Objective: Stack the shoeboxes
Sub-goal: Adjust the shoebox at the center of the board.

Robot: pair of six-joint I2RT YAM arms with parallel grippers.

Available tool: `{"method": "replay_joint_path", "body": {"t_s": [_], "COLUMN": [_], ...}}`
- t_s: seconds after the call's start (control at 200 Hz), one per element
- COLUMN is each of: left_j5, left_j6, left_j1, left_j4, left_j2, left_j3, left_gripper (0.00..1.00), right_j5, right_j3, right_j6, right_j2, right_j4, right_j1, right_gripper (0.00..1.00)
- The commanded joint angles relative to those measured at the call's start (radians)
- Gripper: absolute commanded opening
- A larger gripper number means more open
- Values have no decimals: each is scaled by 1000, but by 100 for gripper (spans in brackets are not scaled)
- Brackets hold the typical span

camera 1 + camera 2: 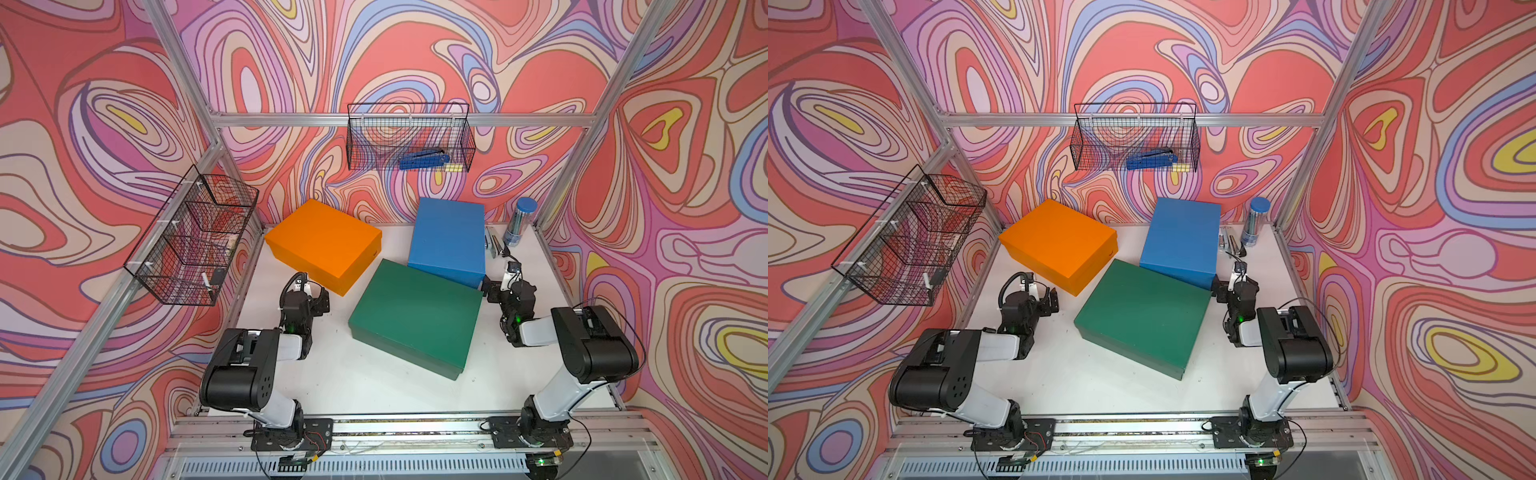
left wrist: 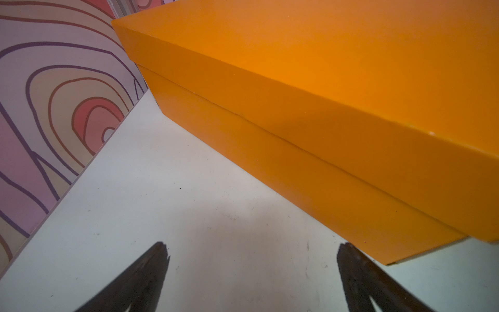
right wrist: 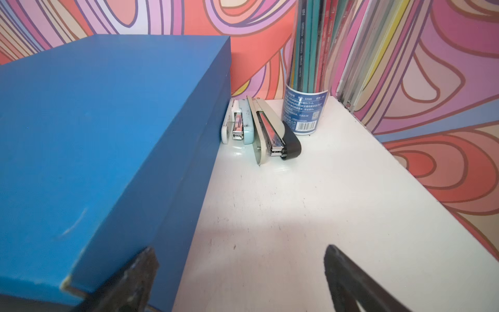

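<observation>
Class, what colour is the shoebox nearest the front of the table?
Dark green; the shoebox shows best in a top view.

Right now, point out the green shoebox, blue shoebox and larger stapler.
green shoebox (image 1: 417,312): in a top view, middle of lid.
blue shoebox (image 3: 94,135): right wrist view, lid top.
larger stapler (image 3: 270,132): right wrist view, metal magazine.

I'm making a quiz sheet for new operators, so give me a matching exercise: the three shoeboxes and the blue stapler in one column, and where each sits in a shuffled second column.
1 orange shoebox
2 blue shoebox
3 green shoebox
4 blue stapler

A in the wire basket on the back wall
B nearest the front edge of the table
C just ahead of the left end effector
D its corner beside the right end effector

Pairs: 1-C, 2-D, 3-B, 4-A
</observation>
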Motion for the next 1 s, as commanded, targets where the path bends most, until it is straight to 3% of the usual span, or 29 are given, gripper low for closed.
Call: {"method": "replay_joint_path", "body": {"t_s": [0.0, 0.611, 0.696, 0.771, 0.871, 0.997], "left_j5": [6, 12, -106, -124, -158, -77], "left_j6": [-4, -2, -55, -60, -79, -67], "left_j1": [6, 6, 7, 14, 15, 15], "left_j4": [9, 2, 16, 106, 63, -251], "left_j2": [-4, -5, -61, -114, -238, -382], "left_j3": [8, 9, -25, -94, -129, -11], "left_gripper": [100, 100, 100, 100, 100, 100], "right_j5": [-3, -5, 111, 153, 232, 280], "right_j3": [-7, -5, -14, -34, -4, 154], "right_j6": [2, 4, 40, 58, 104, 154], "right_j2": [0, 0, -29, -93, -224, -342], "right_j4": [5, 2, 6, -14, -206, -638], "right_j1": [0, -2, -2, -5, -5, -5], "right_gripper": [98, 98, 98, 98, 98, 98]}}
